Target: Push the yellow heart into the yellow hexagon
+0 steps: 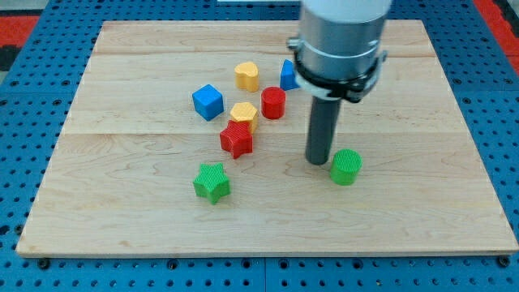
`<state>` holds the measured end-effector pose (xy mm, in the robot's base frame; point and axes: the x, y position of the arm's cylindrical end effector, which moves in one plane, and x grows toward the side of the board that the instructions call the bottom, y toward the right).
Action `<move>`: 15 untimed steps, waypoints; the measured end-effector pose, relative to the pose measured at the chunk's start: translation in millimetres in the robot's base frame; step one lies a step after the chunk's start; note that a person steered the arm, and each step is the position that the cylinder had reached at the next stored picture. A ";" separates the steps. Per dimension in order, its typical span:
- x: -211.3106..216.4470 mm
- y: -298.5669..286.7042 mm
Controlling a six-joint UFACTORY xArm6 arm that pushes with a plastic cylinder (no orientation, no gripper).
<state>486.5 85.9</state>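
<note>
The yellow heart point(247, 75) lies above the middle of the wooden board. The yellow hexagon point(243, 113) lies a little below it, touching the red star point(237, 139). There is a small gap between heart and hexagon. My tip point(317, 160) rests on the board well to the right of and below both yellow blocks, just left of the green cylinder point(346, 166). The arm's grey body point(339, 40) hangs over the board's upper right.
A blue cube point(208, 101) lies left of the hexagon. A red cylinder point(273, 103) lies right of it. A blue block point(288, 75) is partly hidden behind the arm. A green star point(212, 182) lies near the bottom. The board's edge point(268, 253) borders a blue pegboard.
</note>
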 end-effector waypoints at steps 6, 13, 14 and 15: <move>-54.5 60.4; -129.7 -126.6; -125.0 -143.2; -112.3 -141.1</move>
<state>374.3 -55.1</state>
